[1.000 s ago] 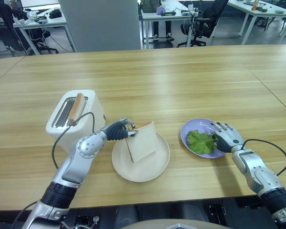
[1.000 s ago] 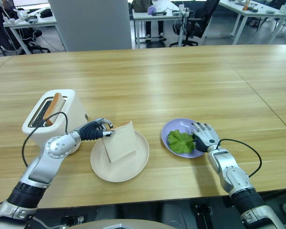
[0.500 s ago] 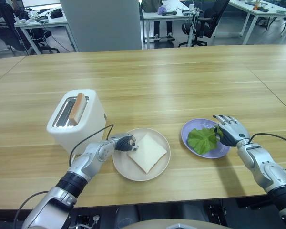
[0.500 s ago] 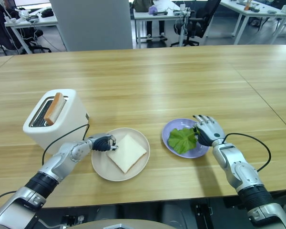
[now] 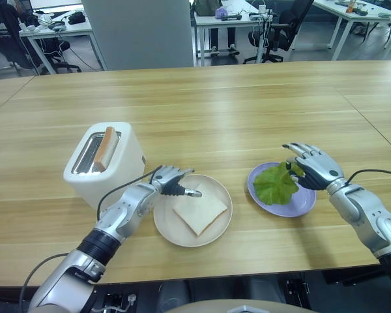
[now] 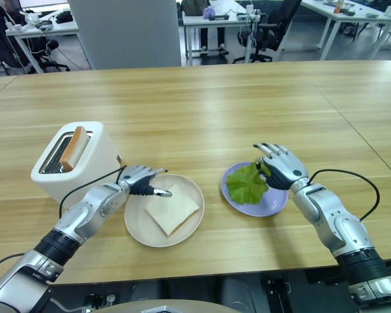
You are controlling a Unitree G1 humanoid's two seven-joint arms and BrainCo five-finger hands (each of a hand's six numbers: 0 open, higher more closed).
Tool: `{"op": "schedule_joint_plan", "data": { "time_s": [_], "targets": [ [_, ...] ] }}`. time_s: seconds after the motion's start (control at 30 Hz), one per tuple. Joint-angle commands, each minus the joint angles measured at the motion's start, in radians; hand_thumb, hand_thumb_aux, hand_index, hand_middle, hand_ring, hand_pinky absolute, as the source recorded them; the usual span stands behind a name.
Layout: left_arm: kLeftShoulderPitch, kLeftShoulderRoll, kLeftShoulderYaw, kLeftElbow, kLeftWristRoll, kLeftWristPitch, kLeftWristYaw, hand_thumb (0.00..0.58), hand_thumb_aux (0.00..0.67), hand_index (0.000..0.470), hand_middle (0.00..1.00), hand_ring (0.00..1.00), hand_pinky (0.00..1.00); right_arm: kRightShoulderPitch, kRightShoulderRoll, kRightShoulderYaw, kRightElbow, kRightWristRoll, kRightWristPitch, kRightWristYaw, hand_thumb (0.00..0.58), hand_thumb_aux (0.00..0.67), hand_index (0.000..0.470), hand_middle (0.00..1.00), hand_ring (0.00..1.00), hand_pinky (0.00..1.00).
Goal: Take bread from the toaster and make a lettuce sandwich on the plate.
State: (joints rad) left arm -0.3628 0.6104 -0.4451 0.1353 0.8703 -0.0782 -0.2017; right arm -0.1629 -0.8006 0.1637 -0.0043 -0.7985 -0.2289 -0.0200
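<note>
Bread slice (image 5: 199,213): lies flat on the cream plate (image 5: 166,228), a touch right of centre. It is pale, square and soft-looking.
Second slice (image 5: 105,147): stands upright in the toaster (image 5: 104,171) slot at far left, browned edge up.
Left hand (image 5: 173,181): released, fingers loosely spread and holding nothing, over the plate's left rim just beside the bread.
Right hand (image 5: 313,168): grasping the lettuce (image 5: 272,184) by its right edge, above the purple plate (image 5: 300,207).
Lettuce: a thin, ruffled, floppy green leaf, tilted up on edge. I cannot tell whether its lower edge touches the purple plate.
Plates: both smooth, round and shallow, near each other on the wooden counter (image 5: 215,111).
Toaster: white, boxy, glossy, with rounded corners.
Risk, the leaf: the pinch is at one edge only, so it could slip or tear on the carry, and a droopy leaf may fold or land half off the bread.
Risk, the left hand: it sits close to the bread, so a low sweep could nudge the slice or skid the light plate.
Risk, the toaster slice: the slot is narrow and the body light, so a clumsy pull might tip it.
</note>
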Motion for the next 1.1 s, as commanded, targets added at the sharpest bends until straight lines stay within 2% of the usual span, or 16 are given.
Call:
{"op": "schedule_joint_plan", "data": {
  "time_s": [0.03, 0.3, 0.53, 0.7, 1.1],
  "targets": [
    [0.02, 0.028, 0.067, -0.121, 0.04, 0.031, 0.033, 0.0, 0.0, 0.0, 0.0, 0.0, 0.0, -0.015, 0.006, -0.041, -0.106, 0.012, -0.006, 0.013, 0.58, 0.67, 0.46, 0.0, 0.0, 0.0],
    [0.098, 0.076, 0.246, -0.333, 0.06, 0.132, 0.023, 0.0, 0.0, 0.0, 0.0, 0.0, 0.0, -0.08, 0.07, -0.018, -0.229, 0.018, -0.007, 0.087, 0.58, 0.67, 0.46, 0.0, 0.0, 0.0],
    [0.157, 0.133, 0.428, -0.372, 0.084, 0.294, -0.037, 0.0, 0.0, 0.0, 0.0, 0.0, 0.0, -0.131, 0.231, 0.116, -0.225, 0.007, -0.026, 0.159, 0.58, 0.67, 0.46, 0.0, 0.0, 0.0],
    [0.171, 0.171, 0.442, -0.289, 0.103, 0.354, -0.075, 0.0, 0.0, 0.0, 0.0, 0.0, 0.0, -0.135, 0.319, 0.2, -0.155, -0.018, -0.041, 0.158, 0.58, 0.67, 0.46, 0.0, 0.0, 0.0],
    [0.166, 0.188, 0.424, -0.251, 0.14, 0.453, -0.146, 0.0, 0.0, 0.0, 0.0, 0.0, 0.0, -0.17, 0.465, 0.346, 0.123, -0.011, -0.106, 0.135, 0.58, 0.67, 0.46, 0.0, 0.0, 0.0]
  ]
}}
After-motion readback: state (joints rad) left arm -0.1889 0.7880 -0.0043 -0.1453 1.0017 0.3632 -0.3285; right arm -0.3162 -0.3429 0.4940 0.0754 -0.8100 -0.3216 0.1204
